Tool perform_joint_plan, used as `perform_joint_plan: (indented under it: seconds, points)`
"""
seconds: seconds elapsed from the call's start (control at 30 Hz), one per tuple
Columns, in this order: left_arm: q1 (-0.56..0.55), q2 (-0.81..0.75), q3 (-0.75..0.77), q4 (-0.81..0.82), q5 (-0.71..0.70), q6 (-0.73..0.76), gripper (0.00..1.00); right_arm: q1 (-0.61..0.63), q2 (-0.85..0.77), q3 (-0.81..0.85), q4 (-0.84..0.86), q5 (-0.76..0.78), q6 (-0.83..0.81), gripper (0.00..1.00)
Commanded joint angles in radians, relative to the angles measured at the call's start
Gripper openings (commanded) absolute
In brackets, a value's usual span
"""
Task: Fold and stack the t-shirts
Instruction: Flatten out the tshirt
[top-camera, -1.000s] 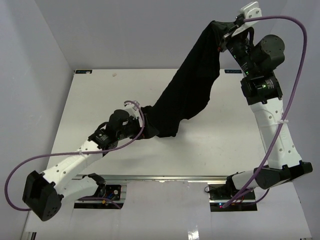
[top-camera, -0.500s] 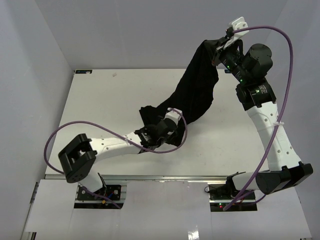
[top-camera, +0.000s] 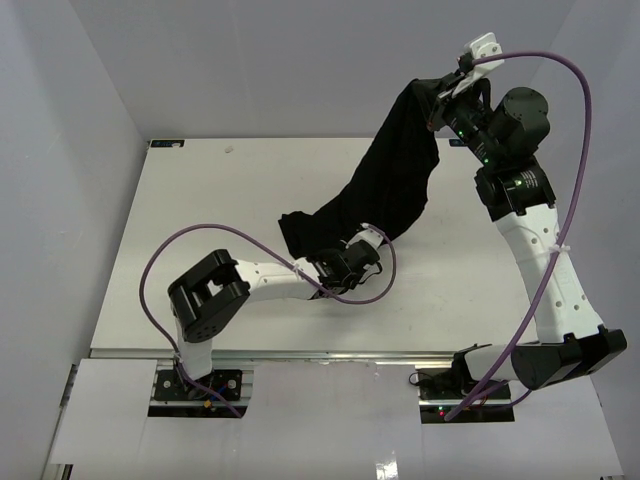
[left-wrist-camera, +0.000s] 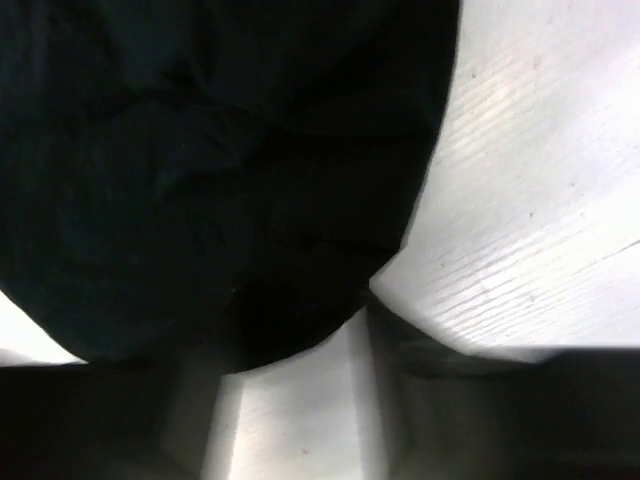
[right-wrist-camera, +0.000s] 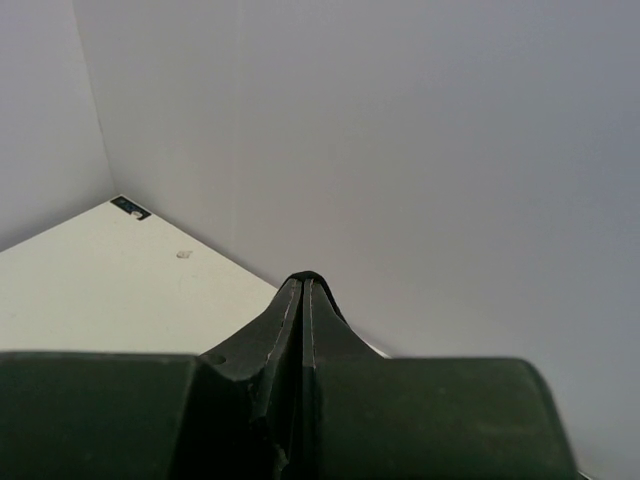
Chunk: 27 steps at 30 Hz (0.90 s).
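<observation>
left gripper (top-camera: 365, 247) has slid right along the lower edge of the t-shirt (top-camera: 385, 185), which trails onto the table (top-camera: 200, 200); its fingers are half open at the fabric's edge; whether they're moving can't be told. right gripper (top-camera: 447, 93) stays pinched on the shirt's top, held high, likely so it hangs open for spreading.

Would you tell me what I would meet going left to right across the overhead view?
Left arm's elbow, left gripper, right gripper, right arm's black motor. The black t-shirt spans both grippers, so it's unplaced.
</observation>
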Motion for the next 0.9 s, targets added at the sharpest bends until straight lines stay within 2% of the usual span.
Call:
perform_joint_plan:
  seconds: [0.0, 0.1, 0.17, 0.33, 0.47, 0.57, 0.7, 0.87]
  points:
    - [-0.005, -0.019, 0.031, -0.028, 0.009, 0.016, 0.47, -0.017, -0.035, 0.012, 0.053, -0.004, 0.011, 0.06]
    - [-0.005, -0.059, -0.001, -0.033, -0.002, -0.004, 0.16, -0.035, -0.044, 0.001, 0.052, -0.008, 0.010, 0.06]
    - [-0.005, -0.128, -0.007, -0.046, -0.012, -0.011, 0.09, -0.049, -0.050, -0.006, 0.047, -0.011, 0.007, 0.06]
    - [0.032, -0.367, -0.039, -0.115, -0.034, -0.066, 0.08, -0.110, -0.078, -0.045, 0.040, -0.030, -0.001, 0.06]
    - [0.119, -0.551, -0.067, -0.167, -0.033, -0.100, 0.08, -0.150, -0.110, -0.091, 0.040, -0.048, -0.022, 0.06]
    - [0.195, -0.652, -0.079, -0.187, 0.027, -0.103, 0.08, -0.172, -0.141, -0.132, 0.049, -0.056, -0.039, 0.06]
    - [0.246, -0.717, -0.059, -0.220, 0.078, -0.069, 0.08, -0.189, -0.196, -0.187, 0.069, -0.080, -0.030, 0.06]
    - [0.253, -0.797, -0.019, -0.256, 0.177, -0.066, 0.09, -0.190, -0.253, -0.223, 0.101, -0.093, -0.027, 0.06]
